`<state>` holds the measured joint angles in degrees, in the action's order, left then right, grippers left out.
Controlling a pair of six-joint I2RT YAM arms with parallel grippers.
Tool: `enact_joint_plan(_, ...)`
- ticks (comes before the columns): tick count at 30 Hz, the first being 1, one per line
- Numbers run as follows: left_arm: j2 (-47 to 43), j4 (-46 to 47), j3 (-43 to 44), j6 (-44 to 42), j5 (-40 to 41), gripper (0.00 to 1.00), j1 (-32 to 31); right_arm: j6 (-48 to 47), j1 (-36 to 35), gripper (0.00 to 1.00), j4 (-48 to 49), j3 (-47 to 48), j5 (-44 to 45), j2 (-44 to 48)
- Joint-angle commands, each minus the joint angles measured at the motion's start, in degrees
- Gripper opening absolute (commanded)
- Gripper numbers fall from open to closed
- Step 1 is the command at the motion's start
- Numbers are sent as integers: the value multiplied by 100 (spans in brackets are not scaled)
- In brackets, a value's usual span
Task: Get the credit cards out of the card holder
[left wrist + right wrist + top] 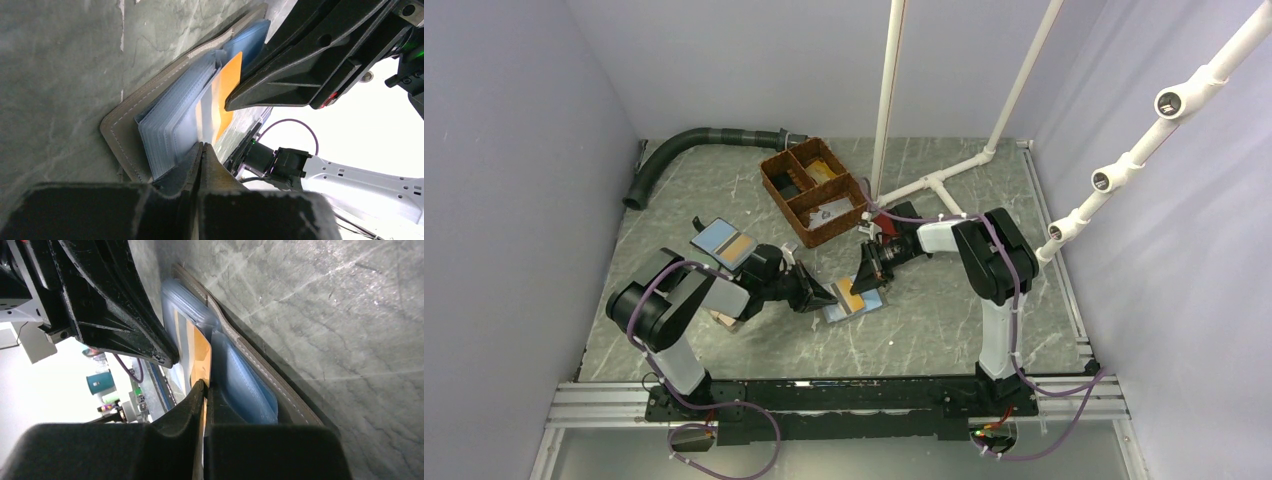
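Observation:
The card holder (pixel 871 303) lies open on the table between the two arms, taupe outside (pixel 120 135) and light blue inside (pixel 240 375). An orange credit card with a pale band (pixel 227 95) sticks out of its slots. My right gripper (pixel 205 385) is shut on this card's edge, and orange shows between its fingers. It comes in from the right (pixel 861 283). My left gripper (pixel 201 146) is shut, its tips resting against the blue sleeves at the holder's left side (pixel 832 296). Nothing shows between its fingers.
A blue wallet with a tan panel (pixel 724 242) lies behind the left arm. A brown woven basket (pixel 769 185) with compartments stands at the back centre. A black hose (pixel 694 145) curves at the back left. White pipe frames (pixel 944 185) rise at the back right.

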<state>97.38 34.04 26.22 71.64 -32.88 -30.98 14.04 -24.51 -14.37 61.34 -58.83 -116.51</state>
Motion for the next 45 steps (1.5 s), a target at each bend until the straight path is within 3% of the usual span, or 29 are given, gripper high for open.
enact_joint_plan(1,120,-1195,-330,-333,489,8,9,-449,179,0,-49,-129,286,284)
enact_joint_plan(9,-194,-1359,-396,-428,546,15,113,-627,379,0,114,-355,123,748)
enact_joint_plan(15,-824,-1313,-332,-653,496,18,204,-589,474,0,535,-530,-845,901)
enact_joint_plan(23,-2280,-2466,105,-1440,908,42,224,-494,492,0,839,-617,-1498,1068)
enact_joint_plan(29,-3020,-2835,121,-1789,1117,54,266,-481,496,0,998,-589,-2086,1095)
enact_joint_plan(31,-3287,-2862,67,-1767,1238,65,277,-497,491,0,1002,-573,-2173,1108)
enact_joint_plan(34,-3719,-2779,-110,-1575,1446,86,294,-511,491,0,1021,-571,-2320,1118)
enact_joint_plan(36,-4016,-2675,-242,-1468,1518,94,303,-579,483,0,966,-543,-2387,1130)
enact_joint_plan(45,-3899,-1099,-629,-1252,653,93,314,-908,461,0,571,-294,-2623,1199)
